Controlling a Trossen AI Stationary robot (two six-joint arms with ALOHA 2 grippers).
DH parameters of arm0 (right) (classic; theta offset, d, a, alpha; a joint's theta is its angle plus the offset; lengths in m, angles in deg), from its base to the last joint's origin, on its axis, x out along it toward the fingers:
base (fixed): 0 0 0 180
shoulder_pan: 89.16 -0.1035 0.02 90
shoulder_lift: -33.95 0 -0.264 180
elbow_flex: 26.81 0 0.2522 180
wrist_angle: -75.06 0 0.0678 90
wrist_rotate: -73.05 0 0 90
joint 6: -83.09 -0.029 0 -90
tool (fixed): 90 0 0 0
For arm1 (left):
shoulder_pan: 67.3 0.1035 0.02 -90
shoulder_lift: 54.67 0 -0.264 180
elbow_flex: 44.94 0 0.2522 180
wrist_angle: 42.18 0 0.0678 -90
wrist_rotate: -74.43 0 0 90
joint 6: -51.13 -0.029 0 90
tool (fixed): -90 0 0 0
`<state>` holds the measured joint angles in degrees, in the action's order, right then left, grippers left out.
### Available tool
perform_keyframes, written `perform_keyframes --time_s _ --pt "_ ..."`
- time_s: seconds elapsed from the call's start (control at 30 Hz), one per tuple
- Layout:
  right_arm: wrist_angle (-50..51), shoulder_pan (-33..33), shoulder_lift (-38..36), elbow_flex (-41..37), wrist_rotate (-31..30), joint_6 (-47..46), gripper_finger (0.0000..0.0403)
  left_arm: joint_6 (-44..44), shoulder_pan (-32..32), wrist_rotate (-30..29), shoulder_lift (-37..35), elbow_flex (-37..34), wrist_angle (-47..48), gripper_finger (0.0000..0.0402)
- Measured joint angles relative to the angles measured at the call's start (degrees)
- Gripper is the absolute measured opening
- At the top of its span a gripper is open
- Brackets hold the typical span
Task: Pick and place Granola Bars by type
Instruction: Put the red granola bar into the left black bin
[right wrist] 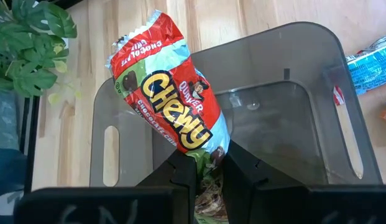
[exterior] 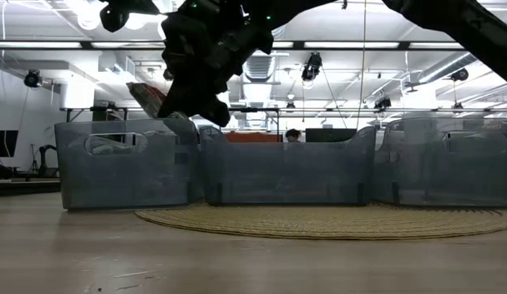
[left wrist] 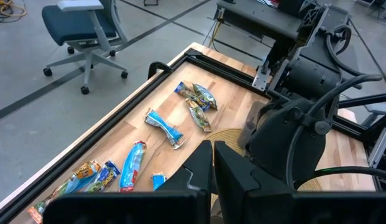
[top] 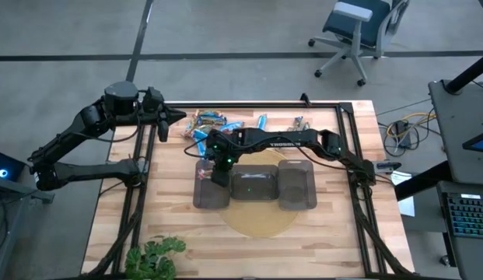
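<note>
I had the right pincer (right wrist: 204, 163) clamped on a Chewy bar (right wrist: 165, 87) over the left tray (top: 211, 190), left pincer (left wrist: 213, 163) shut and idle, most bars (top: 210, 122) unsorted on the desk (top: 187, 225).

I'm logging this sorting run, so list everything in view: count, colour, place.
Held bar: one, red and silver wrapper, gripped above the left-end tray.
Loose bars: cluster, exact count unclear, blue and orange-green, on the table's far side behind the trays.
Trays: three, dark see-through, in a row at the table's centre.
Round mat: one, tan, under the trays.
Table: one, light wood.
Plant: one, green, near front edge.
Office chair: one, blue-grey, on the floor beyond the table.
Right hand: shut on the held bar, over the left-end tray.
Left hand: shut, empty, waiting at the far left.
</note>
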<state>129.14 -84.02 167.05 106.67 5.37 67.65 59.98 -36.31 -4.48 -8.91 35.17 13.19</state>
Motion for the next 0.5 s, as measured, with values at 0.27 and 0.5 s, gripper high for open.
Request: perform_keyframes --time_s 0.27,0.5 --pt "0.0 0.09 0.0 0.0 -1.22 -0.25 0.0043 -0.01 0.0 0.0 0.0 0.0 0.0 0.0" --pt "0.0 0.57 0.0 -0.03 -4.95 -0.65 0.0043 0.14 0.02 0.0 0.0 0.0 -0.01 0.0"
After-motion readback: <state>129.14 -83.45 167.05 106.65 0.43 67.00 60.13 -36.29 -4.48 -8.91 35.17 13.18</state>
